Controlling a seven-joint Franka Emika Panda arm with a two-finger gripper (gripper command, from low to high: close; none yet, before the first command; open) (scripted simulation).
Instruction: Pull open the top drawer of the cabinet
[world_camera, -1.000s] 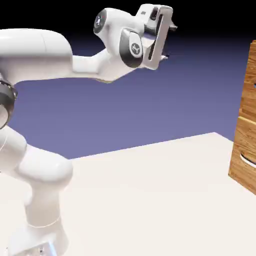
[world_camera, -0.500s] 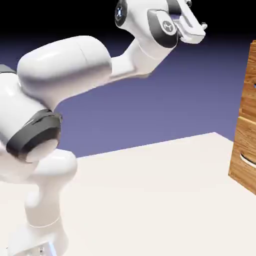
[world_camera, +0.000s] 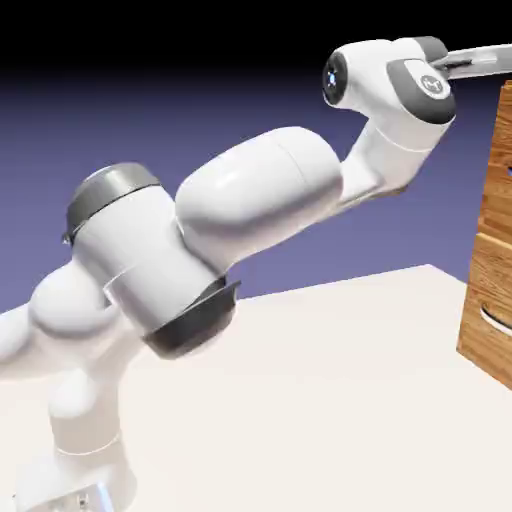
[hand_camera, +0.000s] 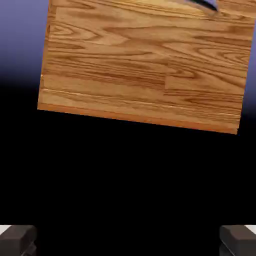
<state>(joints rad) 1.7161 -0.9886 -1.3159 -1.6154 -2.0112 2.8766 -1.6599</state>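
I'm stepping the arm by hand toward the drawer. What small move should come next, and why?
Probably ease the gripper forward toward the top drawer and bring it level with its handle. In the hand view the jaws stand wide apart with nothing between them, and the wood front lies ahead, apart from them. In the exterior view the hand is high, near the cabinet top.

One cabinet (world_camera: 492, 240), one arm (world_camera: 250, 200), one table (world_camera: 330, 400).

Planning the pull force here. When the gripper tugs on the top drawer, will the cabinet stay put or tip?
The cabinet looks tall and boxy, resting flat on the table, so it probably will not slide easily. A pull high up on the top drawer gives more leverage, so slight tipping seems possible. Its weight cannot be judged.
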